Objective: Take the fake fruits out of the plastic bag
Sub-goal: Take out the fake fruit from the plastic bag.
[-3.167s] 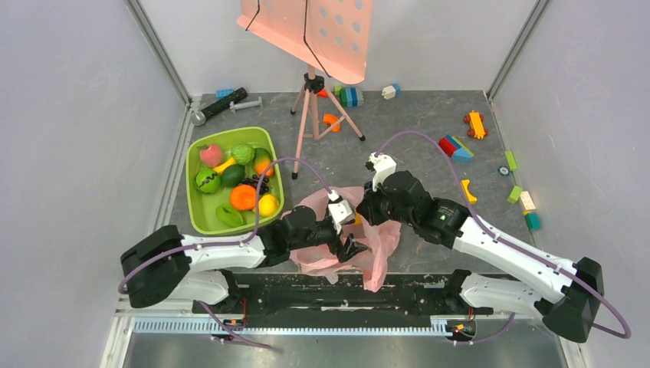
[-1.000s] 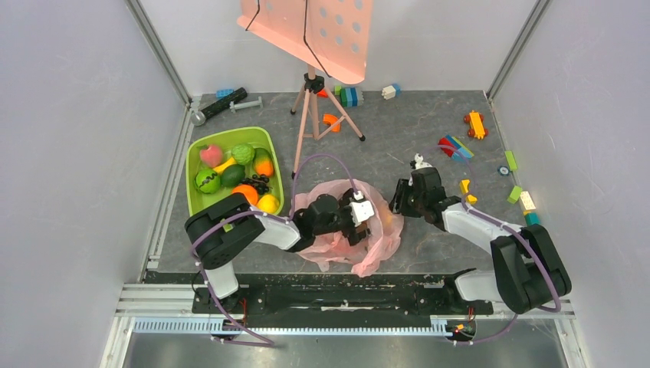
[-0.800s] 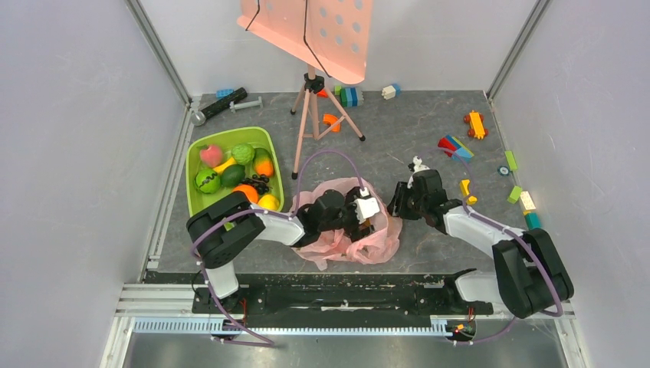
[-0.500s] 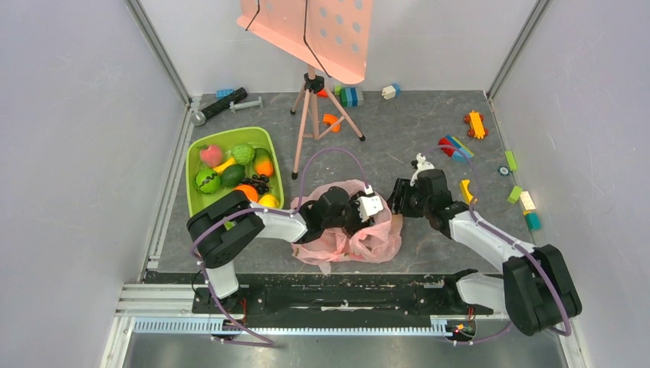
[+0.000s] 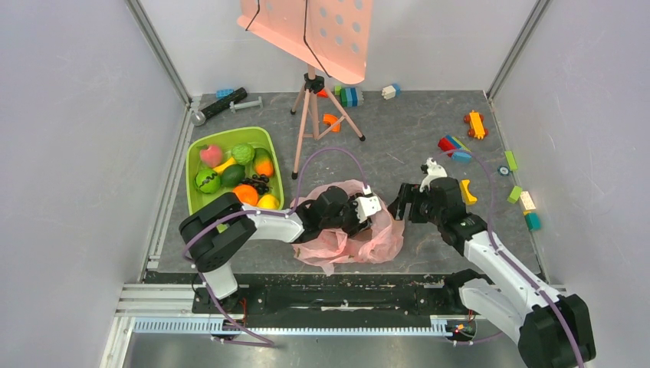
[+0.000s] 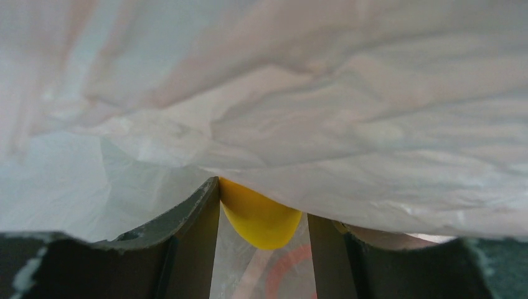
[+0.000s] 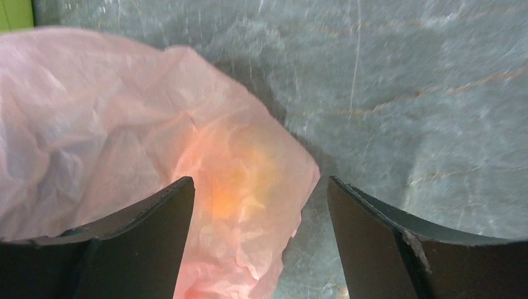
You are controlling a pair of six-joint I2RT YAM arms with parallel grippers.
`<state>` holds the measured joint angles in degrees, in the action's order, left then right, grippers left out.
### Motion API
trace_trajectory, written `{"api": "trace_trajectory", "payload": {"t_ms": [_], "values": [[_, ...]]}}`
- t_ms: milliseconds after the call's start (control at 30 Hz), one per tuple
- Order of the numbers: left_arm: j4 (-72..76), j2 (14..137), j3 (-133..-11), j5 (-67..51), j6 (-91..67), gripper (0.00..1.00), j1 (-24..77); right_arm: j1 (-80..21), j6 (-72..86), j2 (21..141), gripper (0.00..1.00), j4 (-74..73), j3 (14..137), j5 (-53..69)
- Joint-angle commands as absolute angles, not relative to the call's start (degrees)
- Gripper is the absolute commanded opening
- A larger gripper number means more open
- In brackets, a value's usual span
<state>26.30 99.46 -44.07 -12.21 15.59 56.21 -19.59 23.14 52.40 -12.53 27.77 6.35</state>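
- Nearest me, the thin, crinkly, translucent pink plastic bag (image 5: 337, 244) lies slumped on the grey speckled table (image 5: 398, 138), just ahead of the arm bases and between the two grippers.
- The left gripper (image 6: 261, 208) is buried in the bag. Its wrist view shows film draped over the fingers and a smooth, rounded yellow fake fruit (image 6: 258, 221) sitting between them.
- The fruit touches one finger, but I cannot tell whether the jaws have clamped it.
- The right gripper (image 7: 260, 180) hangs at the bag's right edge with its jaws spread wide and holding nothing. Film and bare table lie below it.
- An orange glow shows through the film there, so I reckon another fruit is inside.
- Handling, as I judge it: the bag weighs almost nothing, is limp and slippery, and will ride along with anything pulled out.
- I would pinch it at a loose fold or a handle loop, away from the fruit, to pin it down.
- The fruit looks light, hard and slick, and it could squirt out of a glancing grip. I would take it across its widest middle with no film caught between pad and fruit.
- Further back on the left, a lime-green plastic tray (image 5: 193, 207) holds assorted fake fruits.
- Farthest off stands a pink tripod stand (image 5: 310, 100) with a perforated panel, and toy blocks are scattered around it.
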Motion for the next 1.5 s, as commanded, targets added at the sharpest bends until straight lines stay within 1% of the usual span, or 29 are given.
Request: {"api": "trace_trajectory", "payload": {"t_ms": [0, 67, 133, 233, 267, 333, 400, 467, 633, 800, 1167, 1333, 1467], "values": [[24.9, 97.2, -44.5, -12.8, 13.2, 0.47, 56.1, -19.4, 24.3, 50.4, 0.81, -13.3, 24.0, 11.1], [24.9, 96.8, -44.5, -13.0, 12.5, 0.47, 56.0, -19.4, 24.4, 50.2, 0.79, -12.9, 22.3, 10.7], [24.4, 96.0, -44.3, -13.2, 12.0, 0.46, 56.0, -19.4, 25.0, 50.4, 0.73, -10.9, 20.3, 12.3], [21.7, 93.9, -44.6, -14.3, 12.0, 0.47, 56.1, -19.4, 26.2, 50.8, 0.53, -7.6, 18.2, 15.0], [20.3, 93.1, -44.9, -15.1, 12.4, 0.47, 56.0, -19.4, 26.4, 50.6, 0.49, -7.2, 17.8, 14.9], [15.1, 91.4, -46.3, -16.9, 13.4, 0.47, 56.0, -19.4, 26.4, 49.9, 0.31, -6.9, 17.6, 13.6], [11.6, 89.2, -47.1, -17.7, 13.8, 0.47, 56.1, -19.4, 26.2, 48.7, 0.19, -6.6, 17.5, 12.8], [8.6, 86.9, -47.4, -18.7, 14.2, 0.47, 56.0, -19.4, 26.2, 47.5, 0.11, -6.7, 17.7, 11.4], [-0.7, 81.3, -49.2, -20.9, 15.6, 0.48, 56.0, -19.4, 25.5, 45.1, 0.07, -8.2, 18.4, 7.0], [-13.0, 76.1, -52.7, -20.5, 17.1, 0.49, 56.0, -19.4, 24.3, 44.6, 0.07, -10.0, 19.1, 4.2], [-29.3, 65.5, -59.4, -22.9, 15.9, 0.51, 56.0, -19.4, 23.0, 45.0, 0.07, -10.3, 19.4, 2.5], [-33.5, 60.3, -62.4, -14.4, 14.8, 0.53, 54.6, -19.4, 22.8, 44.8, 0.07, -10.3, 19.2, 2.5], [-35.5, 55.9, -64.1, -12.9, 12.9, 0.51, 48.3, -19.4, 22.6, 44.7, 0.07, -10.0, 18.9, 3.0]]}}
